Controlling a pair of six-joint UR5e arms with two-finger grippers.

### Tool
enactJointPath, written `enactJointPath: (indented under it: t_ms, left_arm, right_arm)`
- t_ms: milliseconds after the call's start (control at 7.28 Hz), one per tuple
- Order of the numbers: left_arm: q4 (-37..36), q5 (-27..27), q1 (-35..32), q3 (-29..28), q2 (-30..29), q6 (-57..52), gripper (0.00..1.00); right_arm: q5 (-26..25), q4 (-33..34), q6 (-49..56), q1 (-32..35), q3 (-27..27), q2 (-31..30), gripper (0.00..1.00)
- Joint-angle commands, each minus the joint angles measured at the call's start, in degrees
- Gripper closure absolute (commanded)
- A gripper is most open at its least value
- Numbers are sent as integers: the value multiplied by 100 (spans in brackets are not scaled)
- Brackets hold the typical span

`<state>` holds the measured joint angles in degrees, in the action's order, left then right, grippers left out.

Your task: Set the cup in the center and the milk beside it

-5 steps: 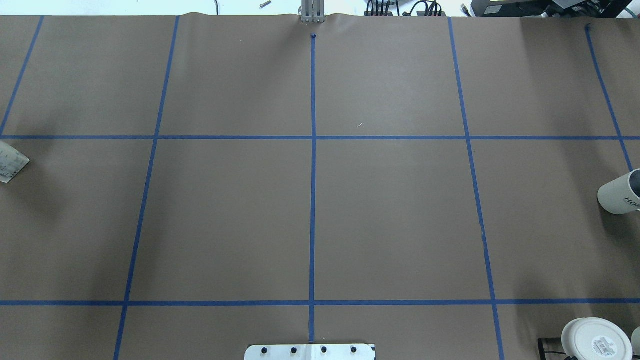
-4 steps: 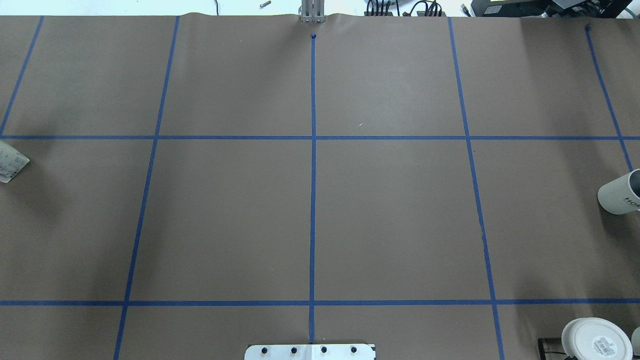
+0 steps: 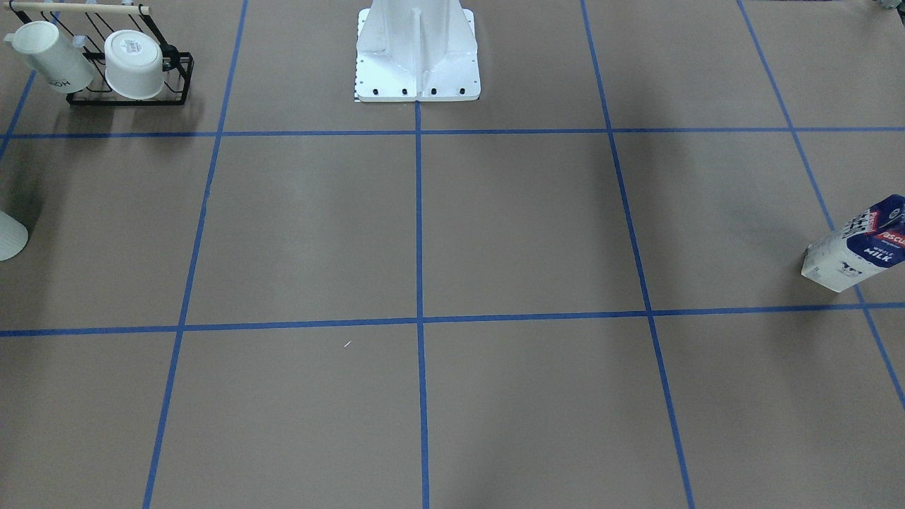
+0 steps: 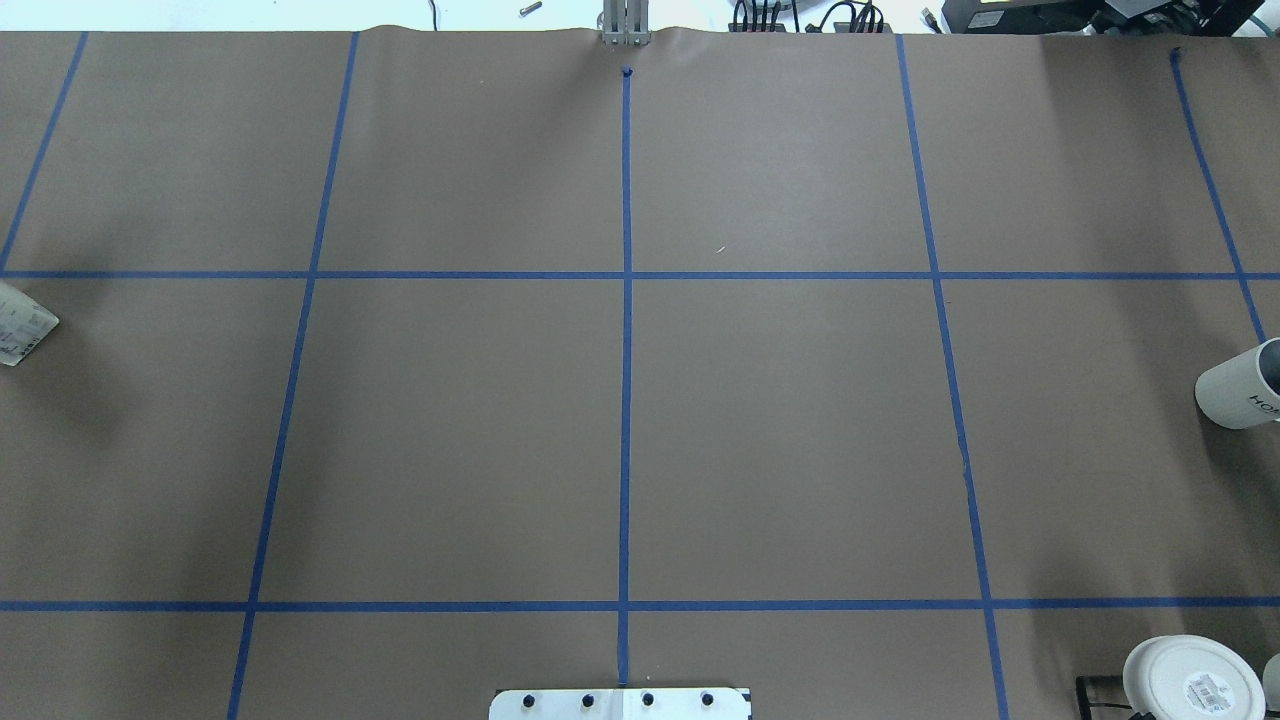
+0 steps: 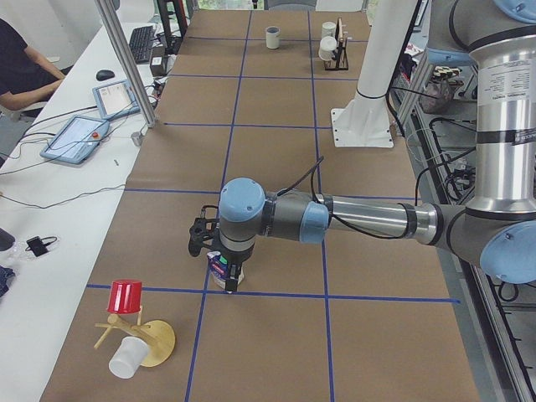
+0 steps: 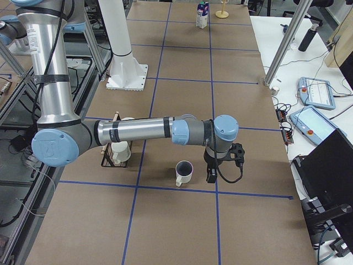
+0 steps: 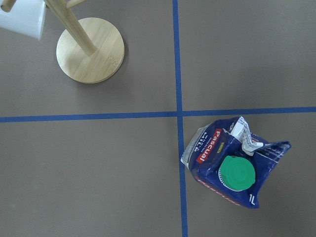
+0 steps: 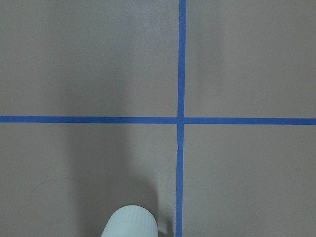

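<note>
The milk [image 7: 222, 168], a white and dark-blue carton with a green cap, stands by a tape crossing far to my left; it also shows in the front view [image 3: 852, 247] and at the overhead edge [image 4: 22, 322]. My left gripper [image 5: 219, 254] hangs just over the milk [image 5: 223, 270]; it is open. The cup [image 6: 183, 172], small and white with a dark inside, stands far to my right, its lower side at the bottom of the right wrist view [image 8: 129, 223]. My right gripper [image 6: 210, 175] is beside it; it is open. The center [image 4: 627, 275] is bare.
A black rack [image 3: 127, 95] holds a lettered white mug [image 3: 49, 56] and a wider white mug [image 3: 134, 63] near my right side. A wooden stand [image 7: 89, 49] with a red cup [image 5: 127, 296] is near the milk. My base plate [image 4: 620, 703] is at the front.
</note>
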<state>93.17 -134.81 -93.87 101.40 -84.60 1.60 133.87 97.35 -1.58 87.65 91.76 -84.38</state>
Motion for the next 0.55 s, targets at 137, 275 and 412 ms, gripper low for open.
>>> enactJointPath:
  t_ms: [137, 275, 412]
  left_arm:
    - [17, -1, 0, -6, -4, -10, 1]
    - [26, -1, 9, -32, -4, -10, 1]
    - [17, -1, 9, -41, -4, -10, 1]
  right_arm:
    - [26, -136, -9, -3, 0, 1, 0]
    - [26, -155, -9, -3, -9, 9, 0]
    - [17, -155, -9, -3, 17, 9, 0]
